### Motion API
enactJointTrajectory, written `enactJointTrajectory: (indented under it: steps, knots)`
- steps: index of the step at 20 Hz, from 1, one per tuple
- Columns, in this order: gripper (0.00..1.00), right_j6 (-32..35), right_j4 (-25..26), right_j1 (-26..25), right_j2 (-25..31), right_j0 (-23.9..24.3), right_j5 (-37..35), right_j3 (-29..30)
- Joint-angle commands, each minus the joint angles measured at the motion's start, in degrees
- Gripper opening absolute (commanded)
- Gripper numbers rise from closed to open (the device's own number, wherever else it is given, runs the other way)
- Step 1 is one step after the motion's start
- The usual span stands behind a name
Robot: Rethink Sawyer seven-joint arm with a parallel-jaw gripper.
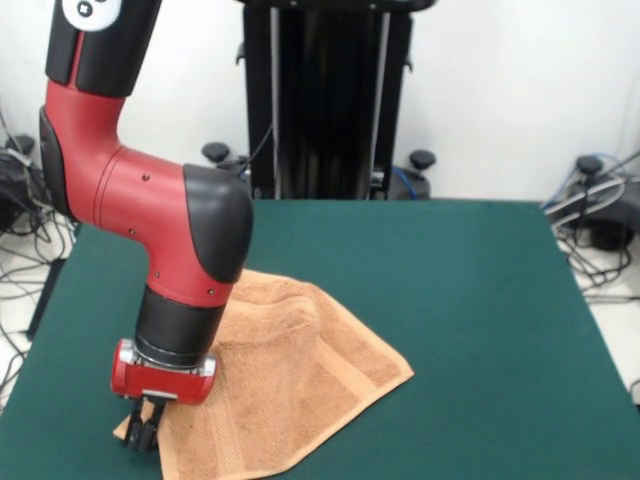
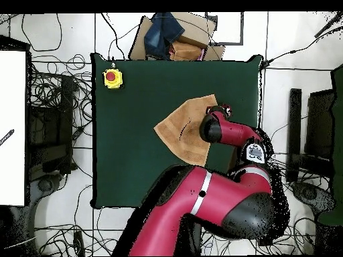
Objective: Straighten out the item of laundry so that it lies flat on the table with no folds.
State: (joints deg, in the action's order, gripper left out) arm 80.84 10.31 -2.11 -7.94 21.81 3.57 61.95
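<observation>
The hand [image 1: 143, 424] is low over the worktop [image 1: 470, 300], its dark fingers reaching down to one corner of the towel [image 1: 290, 380]. Those fingers are closed at the cloth, as can be told from the front view (they show below the red wrist housing).

In the front view the towel spreads away from the hand toward the right and back, with a raised ridge running through its middle and a woven border band along the edge farthest from the hand. It is not flat.

In the overhead view the towel [image 2: 182, 130] lies just left of the hand [image 2: 222, 107], and a yellow box with a red button [image 2: 112, 77] sits well off to the hand's left, by the worktop's corner.
</observation>
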Motion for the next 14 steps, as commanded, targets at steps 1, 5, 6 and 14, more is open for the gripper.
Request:
enactJointTrajectory:
  steps: [1, 5, 6, 14]
  knots:
    - [0.0, 10.2, -1.4, -1.8, 2.3, -1.8, 1.0, 0.2]
    - [0.0, 13.3, -4.4, -2.5, 1.2, -3.3, 3.1, 1.5]
    - [0.0, 14.0, -5.2, -2.7, 1.1, -3.7, 3.7, 1.8]
    - [0.0, 16.4, -17.1, -5.3, -6.7, -12.8, 5.6, 3.4]
